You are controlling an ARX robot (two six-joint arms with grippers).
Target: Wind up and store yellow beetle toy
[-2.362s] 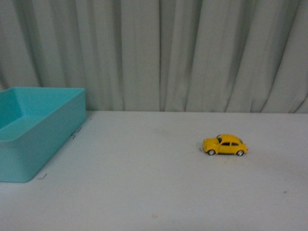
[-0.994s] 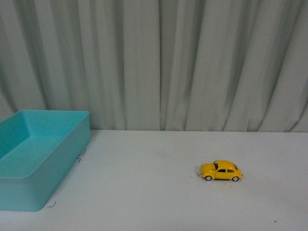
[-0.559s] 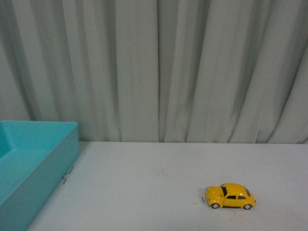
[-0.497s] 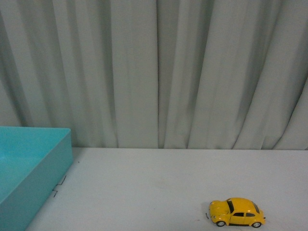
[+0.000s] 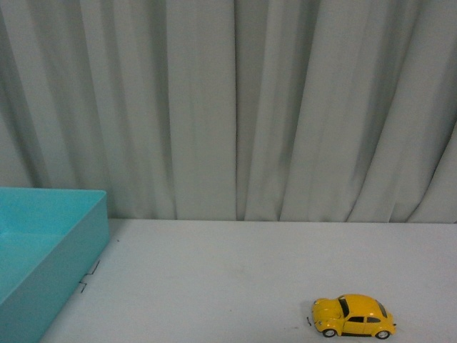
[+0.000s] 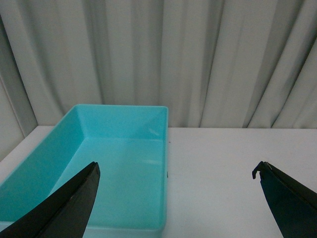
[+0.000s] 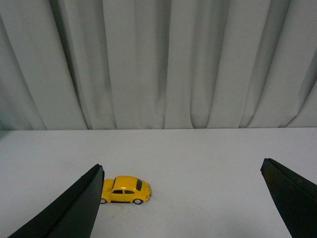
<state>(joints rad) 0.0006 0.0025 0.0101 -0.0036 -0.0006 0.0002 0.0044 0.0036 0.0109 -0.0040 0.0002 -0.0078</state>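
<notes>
On the worktop (image 5: 214,271), toward its right side and well short of the far edge, the yellow beetle toy (image 5: 353,315) stands upright on all four wheels. It is side-on to the front camera, with its rounded nose toward the worktop's left edge. Nothing touches it.

Left edge of worktop: a teal bin (image 5: 68,275), open-topped. The left wrist view shows its inside (image 6: 124,116) with no contents visible. Bin and toy are well apart, with bare worktop between them. Two small dark marks (image 5: 88,276) sit on the worktop just beside the bin's right wall.

Far edge: a pale pleated curtain (image 5: 235,107) hangs along the whole width.

Left gripper (image 6: 176,168): jaws spread wide, holding nothing. Its dark fingers (image 6: 69,208) frame the bin and the worktop beside it.

Right gripper (image 7: 182,166): jaws also spread wide, holding nothing. The toy (image 7: 125,190) shows on the worktop between its fingers (image 7: 74,213), much nearer one of them and in contact with neither.

Neither arm appears in the front view.
</notes>
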